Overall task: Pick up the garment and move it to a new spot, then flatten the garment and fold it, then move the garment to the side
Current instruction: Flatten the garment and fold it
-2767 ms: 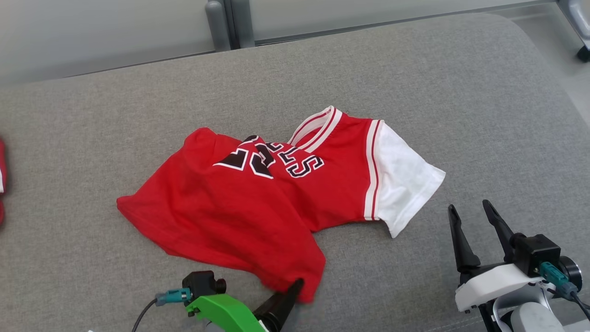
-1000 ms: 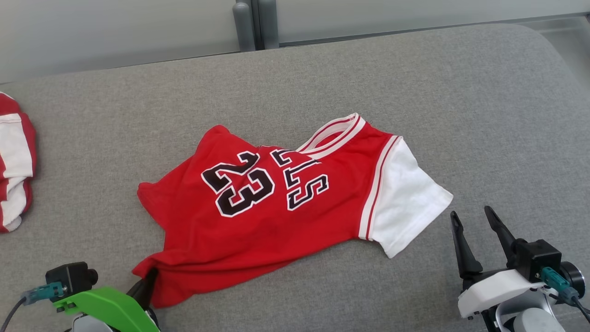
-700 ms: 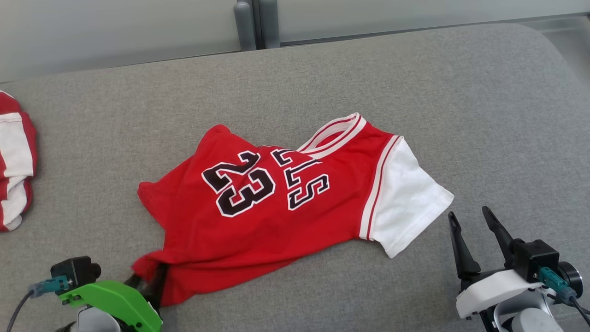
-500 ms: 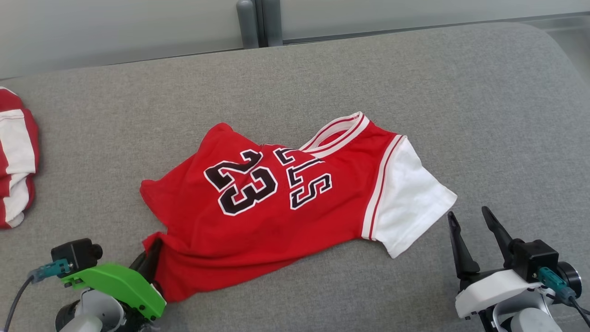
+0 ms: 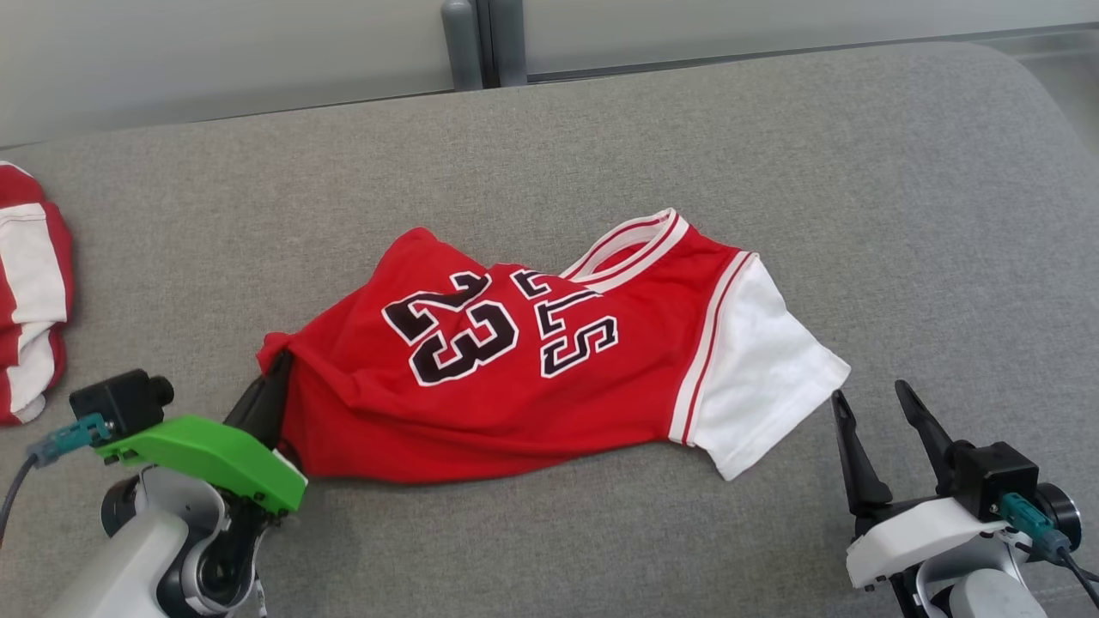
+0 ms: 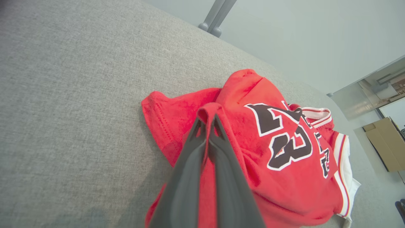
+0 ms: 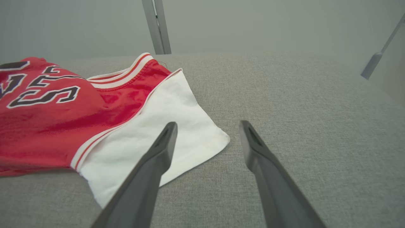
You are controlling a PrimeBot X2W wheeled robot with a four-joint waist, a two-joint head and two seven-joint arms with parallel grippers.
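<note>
Far left edge of the head view: a bunched red-and-white cloth lies on the grey cushion, well apart from the rest. Lower left: the left gripper, with its green cover, has dark fingers pressed together on the left hem corner of the red jersey. In the left wrist view the left gripper pinches a fold of red fabric between both fingers, and the hem is bunched and wrinkled around the grip.

The red jersey lies mid-cushion, front up, with a black "23" and lettering showing. Its left half is rumpled and its striped collar is on the far side. A grey post stands behind the cushion at the top. The white sleeve is spread flat at the jersey's right end.

Lower right: the right gripper has its fingers spread wide and holds nothing, tips just beside the sleeve edge. In the right wrist view of the right gripper, one finger overlaps the white sleeve; whether it touches cannot be told.
</note>
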